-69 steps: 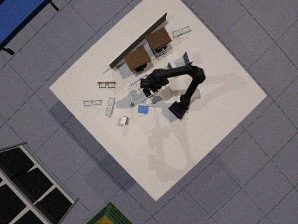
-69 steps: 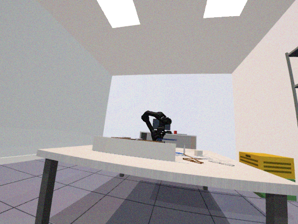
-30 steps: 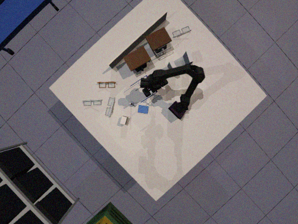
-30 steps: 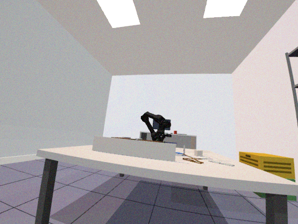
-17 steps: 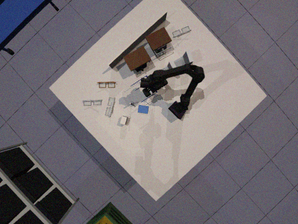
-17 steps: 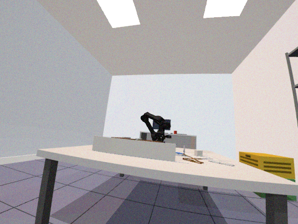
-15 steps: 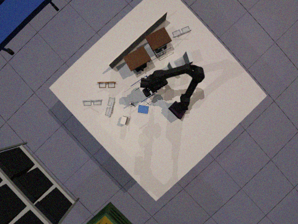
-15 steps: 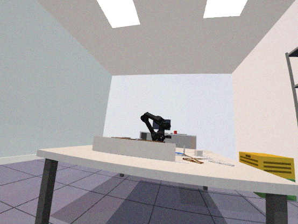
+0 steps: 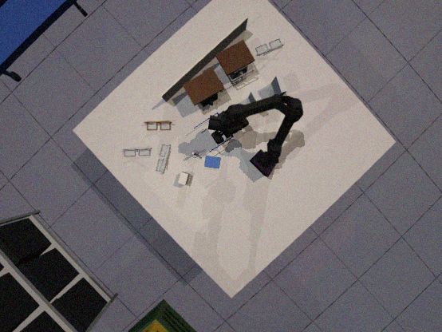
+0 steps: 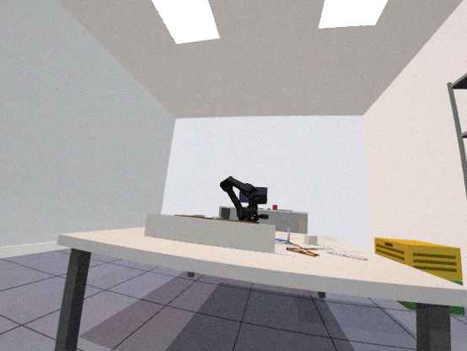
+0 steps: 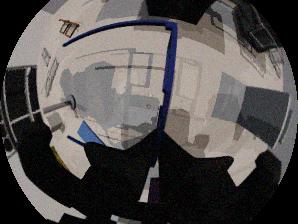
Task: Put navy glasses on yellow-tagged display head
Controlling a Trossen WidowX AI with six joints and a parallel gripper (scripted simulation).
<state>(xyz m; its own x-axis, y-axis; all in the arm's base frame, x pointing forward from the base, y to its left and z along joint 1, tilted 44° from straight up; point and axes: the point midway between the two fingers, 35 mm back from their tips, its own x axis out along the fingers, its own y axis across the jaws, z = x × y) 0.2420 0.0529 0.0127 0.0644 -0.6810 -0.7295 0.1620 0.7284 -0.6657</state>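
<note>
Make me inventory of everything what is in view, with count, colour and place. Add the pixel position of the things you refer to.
table [image 9: 279, 199] [image 10: 253, 269] [image 11: 95, 59]: 1, pale, centre
navy glasses [image 9: 220, 146] [image 11: 170, 75]: 1, in the tool
brown glasses [image 9: 159, 122] [image 10: 302, 251] [image 11: 68, 27]: 1, table
grey glasses [image 9: 163, 159]: at least 3, table
heads [image 9: 209, 100]: 2, dark, under boards
boards [image 9: 203, 87]: 2, brown
long panel [image 9: 207, 60] [image 10: 211, 234]: 1, behind boards
angled panels [image 9: 275, 85]: 2, grey, beside arm
card [image 9: 212, 162] [image 10: 281, 240] [image 11: 90, 134]: 1, blue, table
box [image 9: 183, 178] [image 10: 311, 240]: 1, white, near card
thin post [image 10: 288, 234]: 1, grey, near card
crate [image 9: 159, 321] [image 10: 434, 253]: 1, yellow-green, floor
shelf [image 10: 457, 114]: 1, grey, right wall
screen [image 10: 260, 195]: 1, dark, back
cabinet [image 10: 287, 221]: 1, grey, back
red object [image 10: 275, 207]: 1, on cabinet
lights [image 10: 187, 21]: 2, white, ceiling
arm [image 9: 289, 109] [image 10: 232, 198]: 1, black, over table
tool [image 9: 219, 137] [image 10: 264, 217] [image 11: 157, 132]: 1, black, arm's end
</note>
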